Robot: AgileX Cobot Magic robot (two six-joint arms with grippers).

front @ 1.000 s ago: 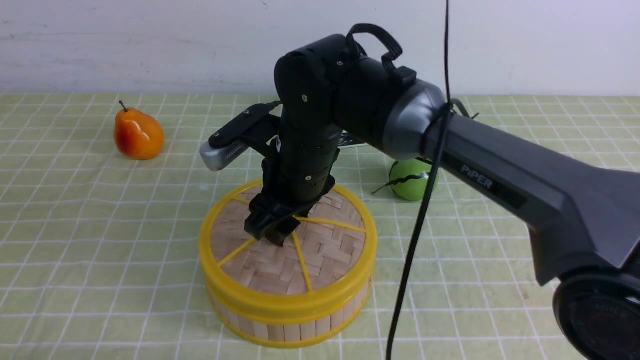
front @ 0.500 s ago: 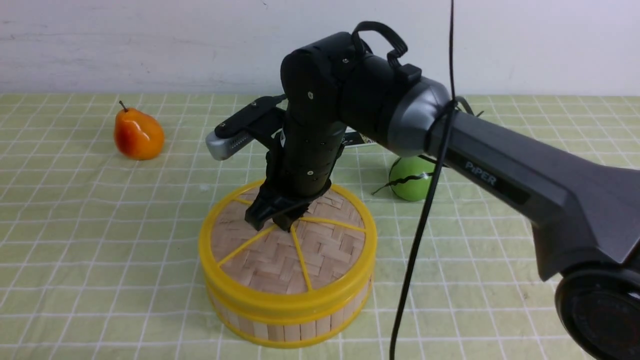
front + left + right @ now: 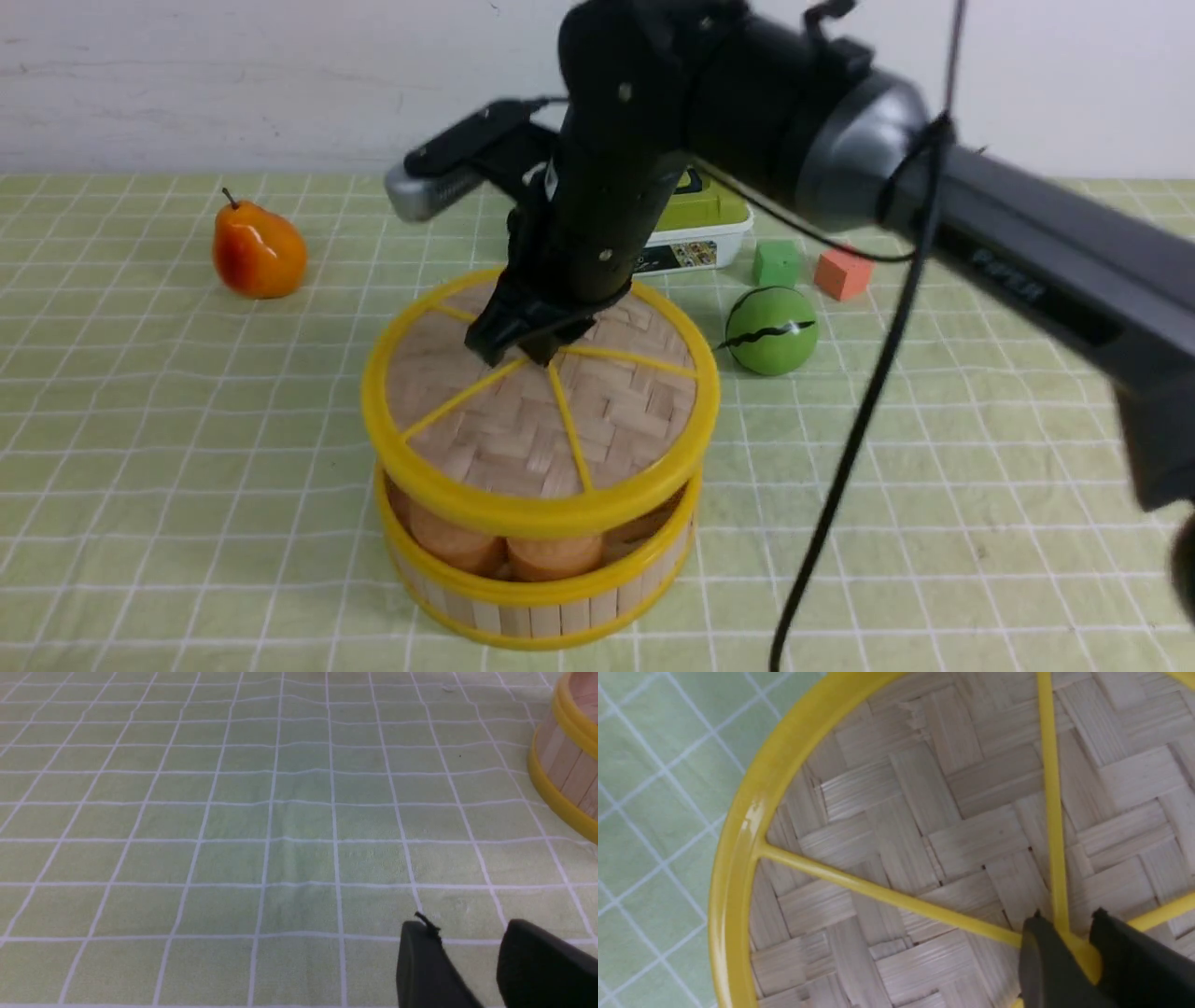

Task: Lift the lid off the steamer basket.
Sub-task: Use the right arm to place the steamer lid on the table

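Right hand [image 3: 523,353] grips the lid [image 3: 537,425] by its yellow spokes, just above the steamer basket [image 3: 541,611]. Lift it level and fully clear.

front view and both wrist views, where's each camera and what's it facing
Front view: between the arms, facing forward at the steamer basket and raised lid; the right arm crosses it.
Left wrist view: on the left arm, looking across green cloth; empty jaws apart.
Right wrist view: on the right arm, above the lid; jaws pinch its yellow spokes.
Front and right wrist share the lid.
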